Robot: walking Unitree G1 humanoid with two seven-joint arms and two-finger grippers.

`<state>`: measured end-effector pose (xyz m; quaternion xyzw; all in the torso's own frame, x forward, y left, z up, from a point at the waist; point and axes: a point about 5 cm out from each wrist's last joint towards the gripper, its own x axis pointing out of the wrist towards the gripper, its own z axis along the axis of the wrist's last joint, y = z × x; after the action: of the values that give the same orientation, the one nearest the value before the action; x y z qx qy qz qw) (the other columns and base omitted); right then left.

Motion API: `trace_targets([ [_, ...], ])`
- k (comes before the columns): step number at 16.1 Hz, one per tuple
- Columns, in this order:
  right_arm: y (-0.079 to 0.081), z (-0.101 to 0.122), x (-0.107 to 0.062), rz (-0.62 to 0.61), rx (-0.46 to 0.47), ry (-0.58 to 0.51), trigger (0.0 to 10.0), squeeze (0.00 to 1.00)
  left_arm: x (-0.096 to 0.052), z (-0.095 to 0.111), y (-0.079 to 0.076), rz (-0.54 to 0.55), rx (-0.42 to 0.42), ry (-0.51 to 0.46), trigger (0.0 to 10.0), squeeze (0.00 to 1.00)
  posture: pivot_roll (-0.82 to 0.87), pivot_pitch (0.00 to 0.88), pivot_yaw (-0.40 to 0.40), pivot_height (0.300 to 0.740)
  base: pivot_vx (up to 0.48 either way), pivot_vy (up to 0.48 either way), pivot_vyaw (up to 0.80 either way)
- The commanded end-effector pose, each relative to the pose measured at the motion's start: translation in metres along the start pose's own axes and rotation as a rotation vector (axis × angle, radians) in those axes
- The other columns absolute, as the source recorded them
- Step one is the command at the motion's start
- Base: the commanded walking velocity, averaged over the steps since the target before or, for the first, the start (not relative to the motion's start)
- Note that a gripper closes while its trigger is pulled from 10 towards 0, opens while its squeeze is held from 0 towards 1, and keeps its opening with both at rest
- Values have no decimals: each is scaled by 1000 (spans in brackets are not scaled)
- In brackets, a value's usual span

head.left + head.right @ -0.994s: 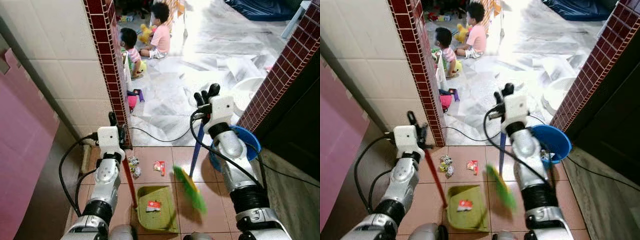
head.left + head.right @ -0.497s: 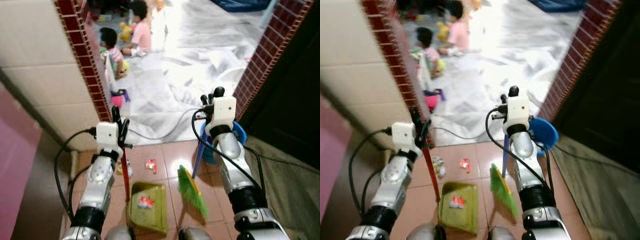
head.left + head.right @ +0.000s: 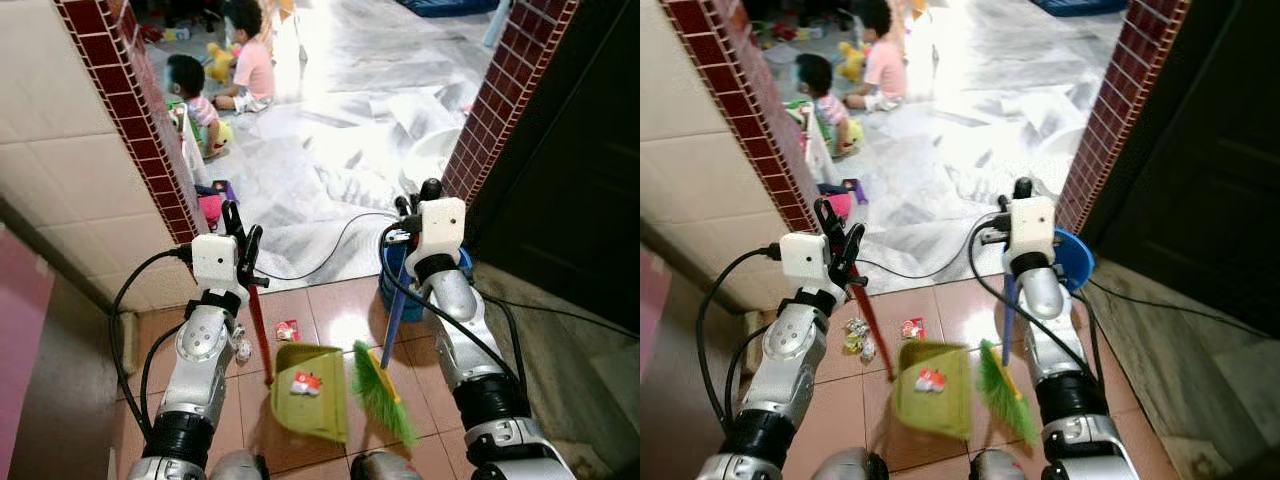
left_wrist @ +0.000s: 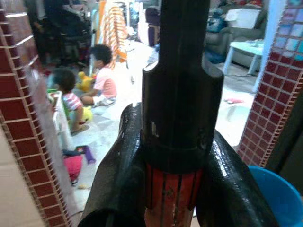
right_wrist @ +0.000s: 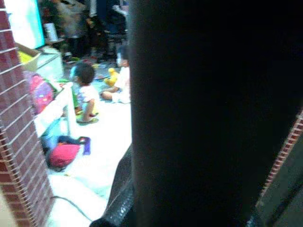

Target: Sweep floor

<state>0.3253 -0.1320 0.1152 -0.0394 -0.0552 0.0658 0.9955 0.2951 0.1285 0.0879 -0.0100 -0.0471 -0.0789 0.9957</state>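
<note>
Tiled floor below raised left tool gripping dustpan handle

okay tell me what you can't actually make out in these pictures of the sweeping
- Right gripper: in the right wrist view the dark broom handle hides its fingers.
- Red-and-white wrapper in the green plastic dustpan: print too small to read.
- Green-bristled broom head: blurred in the right eye view.
- Crumpled litter: partly behind the left arm.

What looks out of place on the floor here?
Litter: one red wrapper lies loose on the tiles beyond the dustpan, crumpled wrappers sit beside the left arm, and one red scrap already lies in the pan.
</note>
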Motion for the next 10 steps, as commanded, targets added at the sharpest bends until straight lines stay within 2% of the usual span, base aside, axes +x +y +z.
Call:
trace_targets([
  [1, 3, 0, -2, 13, 22, -6, 10000, 0, 5, 16, -2, -6, 5, -64, 10000, 0, -42, 0, 38, 740, 0, 0, 0],
  [10, 4, -5, -3, 38, 17, 15, 10000, 0, 14, 28, 3, 21, -15, -75, 10000, 0, -46, 0, 34, 740, 0, -467, 0],
])
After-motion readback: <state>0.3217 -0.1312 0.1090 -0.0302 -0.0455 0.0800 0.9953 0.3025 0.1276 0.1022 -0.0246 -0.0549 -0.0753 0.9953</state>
